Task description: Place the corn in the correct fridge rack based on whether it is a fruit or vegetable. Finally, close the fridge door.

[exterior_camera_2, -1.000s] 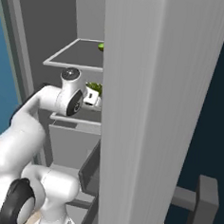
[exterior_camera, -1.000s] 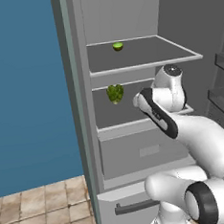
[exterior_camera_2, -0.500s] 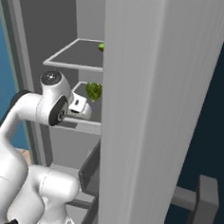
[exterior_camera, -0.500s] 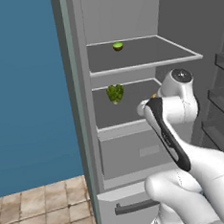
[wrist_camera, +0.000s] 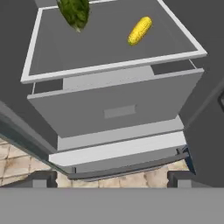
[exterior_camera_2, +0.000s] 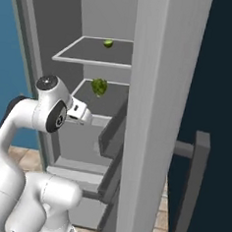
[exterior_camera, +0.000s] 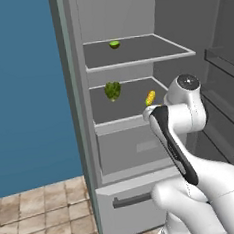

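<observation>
Left base view: fridge door [exterior_camera_2: 160,116] stands wide open; shutting it is the step in hand. Corn [exterior_camera: 150,97] lies on the lower fridge rack [exterior_camera: 124,119], right of the lumpy green vegetable [exterior_camera: 112,91]. Gripper [wrist_camera: 112,177], jaws spread and empty, sits outside the shelf front. Suggest pushing the door's outer face, elbow clear of shelves.

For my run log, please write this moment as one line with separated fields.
corn: lying on fridge rack, beside green vegetable | gripper: open, holding nothing, outside the fridge | fridge door: open
</observation>
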Robot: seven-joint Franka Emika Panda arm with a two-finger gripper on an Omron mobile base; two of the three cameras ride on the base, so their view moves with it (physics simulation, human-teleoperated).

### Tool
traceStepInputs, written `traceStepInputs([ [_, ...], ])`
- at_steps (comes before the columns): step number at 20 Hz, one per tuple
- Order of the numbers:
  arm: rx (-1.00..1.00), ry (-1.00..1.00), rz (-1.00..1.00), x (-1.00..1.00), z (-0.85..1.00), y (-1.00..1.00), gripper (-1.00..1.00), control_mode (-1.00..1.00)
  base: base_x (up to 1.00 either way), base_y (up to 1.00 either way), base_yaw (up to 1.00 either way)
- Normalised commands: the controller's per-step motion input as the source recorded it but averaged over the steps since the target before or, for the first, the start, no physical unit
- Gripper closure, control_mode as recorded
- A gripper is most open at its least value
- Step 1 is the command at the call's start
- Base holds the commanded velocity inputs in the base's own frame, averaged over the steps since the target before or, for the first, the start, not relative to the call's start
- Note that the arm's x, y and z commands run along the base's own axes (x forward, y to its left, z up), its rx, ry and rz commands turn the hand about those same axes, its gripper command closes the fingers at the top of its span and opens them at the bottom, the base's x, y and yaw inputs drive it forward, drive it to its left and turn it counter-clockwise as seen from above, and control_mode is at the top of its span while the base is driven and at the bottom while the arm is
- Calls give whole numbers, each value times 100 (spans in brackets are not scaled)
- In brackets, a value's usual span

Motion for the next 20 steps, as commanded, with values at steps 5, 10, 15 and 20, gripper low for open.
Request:
traceStepInputs([
  [5, 0, 0, 0, 0, 0, 0, -100, 100, -77, -24, -2],
  [10, 0, 0, 0, 0, 0, 0, -100, 100, -83, -26, 0],
  [15, 0, 0, 0, 0, 0, 0, -100, 100, -37, -13, 0],
  [20, 0, 0, 0, 0, 0, 0, -100, -100, 0, 0, 0],
])
